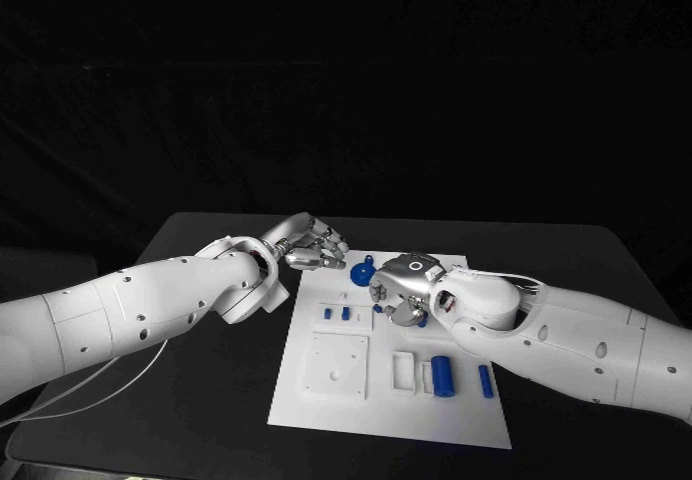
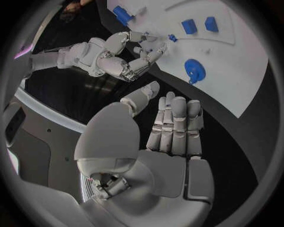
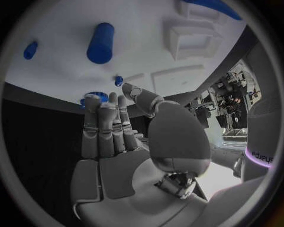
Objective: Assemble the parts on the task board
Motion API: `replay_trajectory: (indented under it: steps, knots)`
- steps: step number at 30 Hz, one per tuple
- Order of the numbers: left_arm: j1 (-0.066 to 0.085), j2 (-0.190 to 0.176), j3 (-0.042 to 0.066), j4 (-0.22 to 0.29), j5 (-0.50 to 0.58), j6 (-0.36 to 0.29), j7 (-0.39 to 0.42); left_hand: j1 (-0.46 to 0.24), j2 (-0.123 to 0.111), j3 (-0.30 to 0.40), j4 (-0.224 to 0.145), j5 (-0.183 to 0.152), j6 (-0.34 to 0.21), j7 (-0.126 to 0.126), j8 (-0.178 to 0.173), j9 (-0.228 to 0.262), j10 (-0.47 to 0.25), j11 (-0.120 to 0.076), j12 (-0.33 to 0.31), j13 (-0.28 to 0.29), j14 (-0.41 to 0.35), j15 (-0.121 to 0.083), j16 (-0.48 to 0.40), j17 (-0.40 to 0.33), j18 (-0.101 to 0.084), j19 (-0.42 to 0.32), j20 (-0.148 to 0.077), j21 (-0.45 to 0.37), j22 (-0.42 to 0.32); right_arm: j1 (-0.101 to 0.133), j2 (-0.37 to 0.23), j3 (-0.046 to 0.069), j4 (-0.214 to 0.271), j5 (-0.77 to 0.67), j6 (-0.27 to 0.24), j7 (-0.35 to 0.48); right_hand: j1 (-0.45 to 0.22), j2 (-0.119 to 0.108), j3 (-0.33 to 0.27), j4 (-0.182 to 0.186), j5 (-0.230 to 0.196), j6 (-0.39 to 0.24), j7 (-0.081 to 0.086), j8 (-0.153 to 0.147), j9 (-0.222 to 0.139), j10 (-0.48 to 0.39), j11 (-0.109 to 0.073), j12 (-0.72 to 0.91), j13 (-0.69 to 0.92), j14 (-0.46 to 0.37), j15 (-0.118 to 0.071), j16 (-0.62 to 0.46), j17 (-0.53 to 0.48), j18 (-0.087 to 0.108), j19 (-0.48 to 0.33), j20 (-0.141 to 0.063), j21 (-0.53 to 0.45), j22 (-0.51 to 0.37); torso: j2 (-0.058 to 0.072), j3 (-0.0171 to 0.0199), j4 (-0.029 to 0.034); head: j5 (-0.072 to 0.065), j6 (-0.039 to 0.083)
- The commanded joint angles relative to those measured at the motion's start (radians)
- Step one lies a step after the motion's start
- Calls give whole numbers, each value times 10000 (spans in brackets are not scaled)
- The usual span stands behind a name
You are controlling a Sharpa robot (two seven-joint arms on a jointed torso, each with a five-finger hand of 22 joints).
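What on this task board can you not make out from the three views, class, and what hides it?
- Head view: the right hand covers the task board beneath it.
- Head view: a blue part is partly hidden behind the right hand.
- Right wrist view: a blue part is cut off at the circle's rim.

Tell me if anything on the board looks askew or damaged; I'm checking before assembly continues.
Nothing stands out. The task board lies flat on the table, the blue parts rest on it in their places, and both the left hand and right hand hover empty.
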State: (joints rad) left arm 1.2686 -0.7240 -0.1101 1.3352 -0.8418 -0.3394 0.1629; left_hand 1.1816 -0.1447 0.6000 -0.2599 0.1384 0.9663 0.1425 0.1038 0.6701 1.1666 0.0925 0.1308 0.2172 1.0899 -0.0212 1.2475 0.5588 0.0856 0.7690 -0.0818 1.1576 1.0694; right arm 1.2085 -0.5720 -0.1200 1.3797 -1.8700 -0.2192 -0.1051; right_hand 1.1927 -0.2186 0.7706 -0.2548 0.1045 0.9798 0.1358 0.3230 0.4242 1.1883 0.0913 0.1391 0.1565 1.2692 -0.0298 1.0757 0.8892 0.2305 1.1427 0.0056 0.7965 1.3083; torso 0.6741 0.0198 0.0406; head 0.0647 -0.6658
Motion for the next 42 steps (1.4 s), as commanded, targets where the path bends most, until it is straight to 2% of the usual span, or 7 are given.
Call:
replay_trajectory:
  steps: [1,18,42]
  knots:
    - [31,3,9,36,97,-64,112,-4,63,10,56,44,-3,74,49,-11,72,-14,-58,-11,86,-4,59,8,255,78,-357,51,8,-18,33,0,-12,-202,-86,-34,15,-117,64,15,-43,-26,38,-17,-13,46,-25,-35,-10,43,57,44,-15,313,4,0,27,224,0,-5,-2,22,-23]
    - [70,-20,8,61,97,-51,76,-2,77,14,61,41,-34,87,47,-30,72,-14,-78,-17,108,-5,67,7,260,101,-364,54,4,-117,201,-3,-247,-207,153,-31,-19,-36,205,142,-182,222,-70,122,25,403,-139,5,60,36,-53,152,-32,312,19,-35,170,222,-3,-3,-7,64,-96]
    - [108,-21,8,68,97,-31,41,12,82,13,61,35,-82,107,51,-63,89,-19,-107,-23,168,-11,103,14,273,155,-375,74,6,-181,399,-33,-499,-257,495,-99,-77,26,228,185,-185,260,-89,142,27,461,-159,-22,72,22,-74,179,-46,313,5,-41,217,218,-13,-3,-16,99,-176]
